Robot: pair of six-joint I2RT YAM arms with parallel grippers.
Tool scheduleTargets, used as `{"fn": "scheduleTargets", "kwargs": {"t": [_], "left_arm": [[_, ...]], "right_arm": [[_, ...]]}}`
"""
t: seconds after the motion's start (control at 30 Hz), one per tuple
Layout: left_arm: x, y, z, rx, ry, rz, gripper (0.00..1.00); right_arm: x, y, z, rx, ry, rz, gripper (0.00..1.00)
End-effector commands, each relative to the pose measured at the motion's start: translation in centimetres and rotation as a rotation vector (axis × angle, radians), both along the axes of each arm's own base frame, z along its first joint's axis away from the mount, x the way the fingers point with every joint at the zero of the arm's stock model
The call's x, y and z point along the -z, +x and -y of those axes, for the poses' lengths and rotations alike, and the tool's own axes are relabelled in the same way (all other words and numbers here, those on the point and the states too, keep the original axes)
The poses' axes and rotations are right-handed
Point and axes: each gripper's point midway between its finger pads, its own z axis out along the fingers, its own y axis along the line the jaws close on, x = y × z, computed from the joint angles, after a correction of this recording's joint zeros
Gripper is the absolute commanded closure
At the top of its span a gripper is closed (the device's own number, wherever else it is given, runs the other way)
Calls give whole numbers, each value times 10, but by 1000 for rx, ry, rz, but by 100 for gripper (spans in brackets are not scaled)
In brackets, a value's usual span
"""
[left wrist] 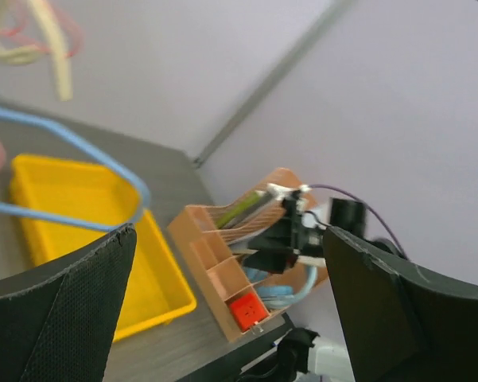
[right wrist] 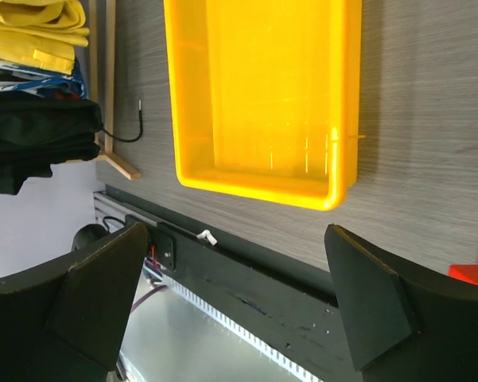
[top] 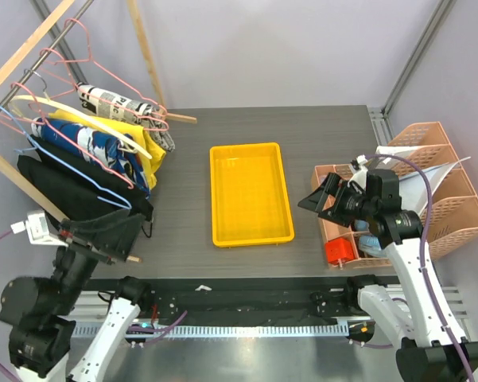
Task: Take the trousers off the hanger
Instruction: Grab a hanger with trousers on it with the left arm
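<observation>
Yellow tray (top: 216, 199): middle of worktop (top: 183, 175).
Orange organiser (top: 326, 235): right, red block (top: 341, 251) in near compartment.
Left tool (top: 123, 235): spread wide.
Right tool (top: 316, 193): spread wide.

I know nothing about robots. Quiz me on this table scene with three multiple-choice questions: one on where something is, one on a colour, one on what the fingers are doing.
1. Where is the yellow tray?
A. Flat on the table, between the two arms
B. Hanging from a hook
C. Under the left arm

2. What colour is the hanging garment nearest the left arm?
A. White
B. Black
C. Red

3. How do the left fingers and right fingers stand?
A. Both shut on a hanger
B. Left shut, right open
C. Both open, holding nothing

Answers:
1 A: the top view shows it lying mid-table.
2 B: the cloth closest to that arm is black.
3 C: each wrist view shows a wide gap with nothing gripped.
</observation>
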Motion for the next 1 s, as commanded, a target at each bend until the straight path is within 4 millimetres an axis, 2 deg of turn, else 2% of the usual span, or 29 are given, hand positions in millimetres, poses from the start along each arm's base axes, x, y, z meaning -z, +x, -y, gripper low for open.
{"fn": "scheduleTargets", "kwargs": {"t": [0.0, 0.07, 0.1, 0.13, 0.17, 0.2, 0.3, 0.33, 0.4, 0.5, 0.53, 0.57, 0.6, 0.63, 0.67, 0.73, 0.77, 0.8, 0.87, 0.93, 0.97], "left_arm": [[63, 40, -33, -258, 25, -438, 0], [50, 35, -29, -226, 51, -420, 0], [49, 39, -29, -235, 52, -447, 0], [48, 41, -40, -299, 25, -478, 0], [45, 32, -49, -338, 3, -522, 0], [44, 33, -54, -371, -13, -551, 0], [14, 29, -56, -363, 35, -451, 0], [-5, 30, -53, -342, 11, -375, 0], [-18, 32, -46, -295, -3, -317, 0], [-31, 52, -29, -237, 3, -319, 0], [-36, 64, -23, -234, 29, -342, 0], [-39, 71, -20, -236, 51, -351, 0], [-52, 72, -21, -238, 61, -325, 0], [-57, 78, -20, -248, 119, -302, 0], [-54, 97, -16, -268, 158, -327, 0], [-67, 107, -18, -299, 206, -301, 0], [-64, 123, -13, -307, 234, -322, 0], [-74, 128, -12, -312, 238, -306, 0], [-78, 140, -10, -323, 257, -318, 0], [-86, 158, -3, -329, 285, -324, 0], [-86, 167, -2, -341, 293, -336, 0]], "right_arm": [[-28, 11, 9, 11, -74, 62, 0], [-34, 20, 12, 45, -83, 65, 0], [-44, 23, 13, 65, -72, 75, 0], [-46, 24, 10, 77, -50, 53, 0], [-49, 25, 9, 111, -8, 20, 0], [-53, 26, 7, 117, 7, 20, 0], [-66, 30, -5, 55, 62, 36, 0], [-68, 31, -7, 46, 63, 43, 0], [-71, 34, -10, 19, 60, 41, 0], [-76, 37, -23, -42, 67, 37, 0], [-77, 36, -27, -64, 66, 38, 0], [-80, 40, -30, -77, 59, 39, 0], [-77, 39, -32, -95, 39, 33, 0], [-78, 40, -34, -110, 26, 35, 0], [-78, 40, -43, -147, 11, 13, 0], [-76, 45, -48, -181, -47, 17, 0], [-89, 43, -60, -223, -62, 51, 0], [-83, 49, -64, -233, -89, 27, 0], [-95, 55, -72, -256, -92, 63, 0], [-96, 60, -82, -281, -92, 63, 1], [-104, 61, -86, -294, -83, 78, 0]]}}
